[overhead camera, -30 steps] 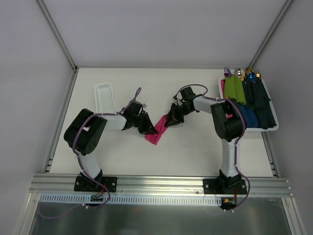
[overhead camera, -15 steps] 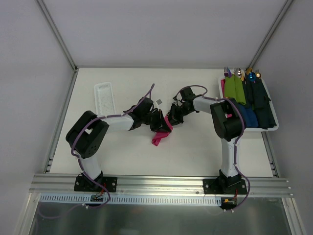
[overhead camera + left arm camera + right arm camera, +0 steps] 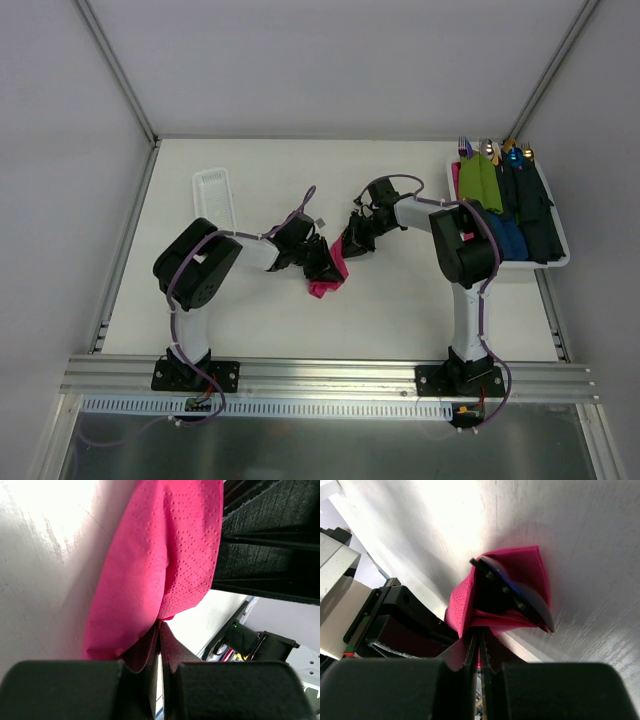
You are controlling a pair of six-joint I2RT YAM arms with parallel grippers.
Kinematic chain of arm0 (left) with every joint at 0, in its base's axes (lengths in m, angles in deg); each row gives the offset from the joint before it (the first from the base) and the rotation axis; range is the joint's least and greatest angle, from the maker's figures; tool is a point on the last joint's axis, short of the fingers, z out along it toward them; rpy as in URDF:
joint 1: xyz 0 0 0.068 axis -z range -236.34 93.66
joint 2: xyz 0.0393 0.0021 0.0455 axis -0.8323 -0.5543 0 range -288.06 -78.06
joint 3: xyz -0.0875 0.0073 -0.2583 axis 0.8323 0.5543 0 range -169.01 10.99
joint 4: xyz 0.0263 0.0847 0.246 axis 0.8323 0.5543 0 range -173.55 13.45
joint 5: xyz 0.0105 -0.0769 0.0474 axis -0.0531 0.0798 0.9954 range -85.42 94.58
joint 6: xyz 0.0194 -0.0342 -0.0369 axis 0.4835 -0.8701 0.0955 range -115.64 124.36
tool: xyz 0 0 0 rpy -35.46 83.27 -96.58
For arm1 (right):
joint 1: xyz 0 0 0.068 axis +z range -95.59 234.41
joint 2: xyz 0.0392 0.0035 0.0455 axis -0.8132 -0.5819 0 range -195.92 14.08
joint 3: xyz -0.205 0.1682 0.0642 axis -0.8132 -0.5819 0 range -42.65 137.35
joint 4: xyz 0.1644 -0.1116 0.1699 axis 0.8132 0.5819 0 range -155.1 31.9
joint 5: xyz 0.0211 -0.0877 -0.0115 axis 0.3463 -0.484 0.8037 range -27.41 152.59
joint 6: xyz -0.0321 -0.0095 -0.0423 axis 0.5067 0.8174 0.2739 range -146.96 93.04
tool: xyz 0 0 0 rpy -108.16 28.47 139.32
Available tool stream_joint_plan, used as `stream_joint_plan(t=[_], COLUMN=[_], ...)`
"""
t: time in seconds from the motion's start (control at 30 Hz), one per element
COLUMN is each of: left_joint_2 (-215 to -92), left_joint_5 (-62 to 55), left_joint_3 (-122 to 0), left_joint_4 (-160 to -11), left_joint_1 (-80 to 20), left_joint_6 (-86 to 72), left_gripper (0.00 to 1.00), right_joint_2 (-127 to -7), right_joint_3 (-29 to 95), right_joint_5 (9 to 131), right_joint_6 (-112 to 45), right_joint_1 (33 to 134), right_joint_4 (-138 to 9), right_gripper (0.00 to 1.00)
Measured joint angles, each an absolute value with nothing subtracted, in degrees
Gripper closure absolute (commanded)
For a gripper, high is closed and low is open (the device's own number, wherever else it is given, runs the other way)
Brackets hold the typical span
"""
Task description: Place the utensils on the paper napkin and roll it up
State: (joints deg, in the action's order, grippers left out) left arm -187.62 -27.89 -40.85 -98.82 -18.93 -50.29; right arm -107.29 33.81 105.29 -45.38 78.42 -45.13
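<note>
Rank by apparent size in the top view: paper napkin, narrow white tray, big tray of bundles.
1. big tray of bundles
2. narrow white tray
3. paper napkin, bunched and partly hidden

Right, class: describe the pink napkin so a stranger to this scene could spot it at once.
Near the middle of the white table, the left gripper and right gripper meet. The paper napkin is the bunched sheet between them, folded round a dark utensil. Unlike the green and blue rolled bundles in the right-hand tray, it is magenta and crumpled.
</note>
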Motion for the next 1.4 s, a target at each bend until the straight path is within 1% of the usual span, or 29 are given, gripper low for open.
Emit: stream_joint_plan(t=[0.1,0.2,0.33,0.43,0.6,0.77,1.0,1.13,1.27,1.4], left_joint_2=[-187.9,-188.4,-189.3,-190.4,-190.6,-191.0,-191.1,-191.1,-191.0,-190.7], left_joint_5=[-27.9,-28.2,-29.4,-31.0,-31.5,-32.0,-32.4,-32.4,-32.5,-32.4], left_joint_3=[-40.8,-40.8,-40.7,-40.3,-39.9,-39.9,-39.9,-39.9,-39.9,-39.9], left_joint_4=[-99.3,-100.0,-101.4,-102.6,-103.5,-103.9,-104.0,-104.2,-104.2,-104.2], left_joint_1=[-18.9,-19.0,-19.3,-20.2,-20.4,-20.6,-20.8,-20.8,-20.8,-20.8], left_joint_6=[-50.4,-50.7,-52.1,-53.6,-54.9,-55.1,-55.0,-55.0,-54.9,-54.3], left_gripper=[1.0,1.0,1.0,1.0,1.0,0.99,0.91,0.91,0.9,0.85], right_joint_2=[-107.3,-107.3,-107.3,-107.3,-107.2,-105.5,-103.7,-103.7,-103.8,-104.8], right_joint_3=[33.8,33.9,34.7,36.9,44.6,46.8,44.0,40.7,39.1,38.8], right_joint_5=[105.3,105.3,104.6,104.4,104.5,105.3,106.8,106.9,106.8,106.1], right_joint_6=[-45.4,-45.0,-42.6,-39.8,-35.5,-34.4,-35.7,-36.8,-37.1,-37.2], right_joint_1=[78.5,78.4,78.0,76.6,71.9,69.0,74.0,76.9,77.7,77.8], right_joint_4=[-45.1,-44.8,-42.7,-39.6,-34.4,-33.4,-33.8,-34.3,-34.9,-35.7], right_gripper=[0.93,0.89,0.76,0.71,0.73,0.73,0.77,0.8,0.8,0.8])
